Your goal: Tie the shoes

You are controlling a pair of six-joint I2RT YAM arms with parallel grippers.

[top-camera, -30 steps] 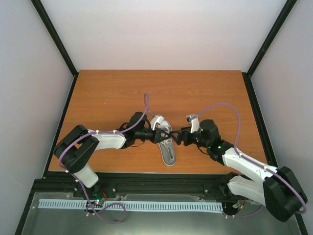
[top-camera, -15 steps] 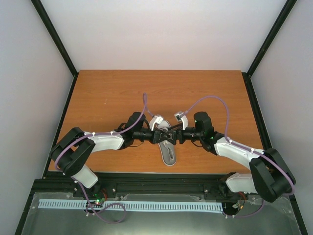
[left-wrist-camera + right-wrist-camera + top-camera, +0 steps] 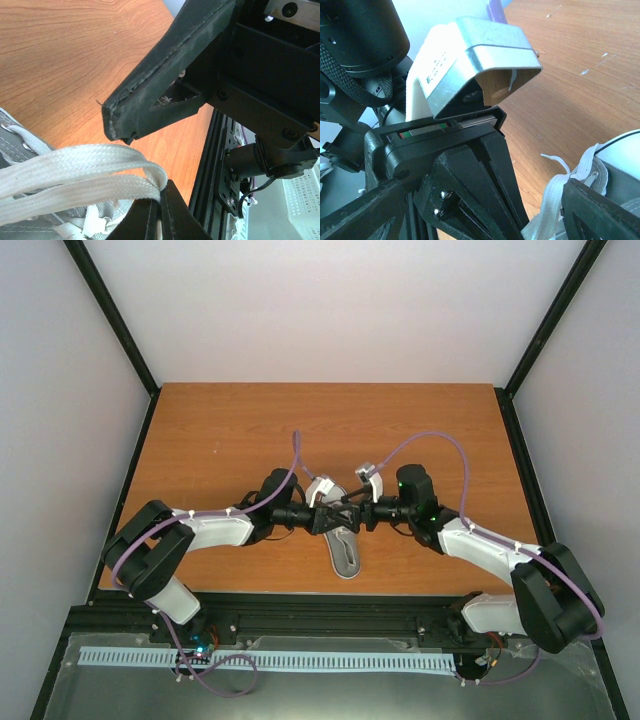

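Top view: the shoe (image 3: 346,552) lies on the table (image 3: 220,430) near the middle of the near edge, its toe pointing away from the arm bases. Both arms reach in from their own sides and meet over the laced part of the shoe. The left gripper (image 3: 326,518) and right gripper (image 3: 354,515) face each other tip to tip, just beside one another. Left wrist view: the left gripper's fingers (image 3: 175,215) are pressed together on a flat white lace (image 3: 75,170). The lace runs as a doubled loop from the grey upper into the pinch. One finger of the right gripper (image 3: 150,95) hangs just above this loop and does not touch it. Metal eyelets (image 3: 7,127) show on the grey canvas at the left edge of that view. Right wrist view: the right gripper's jaws stand wide apart with nothing between the pads that we can call a grip. The left gripper's fingers sit in the gap, and a bunch of white lace lies low beside the shoe's opening. We cannot tell from this view whether the lower right finger touches the lace.
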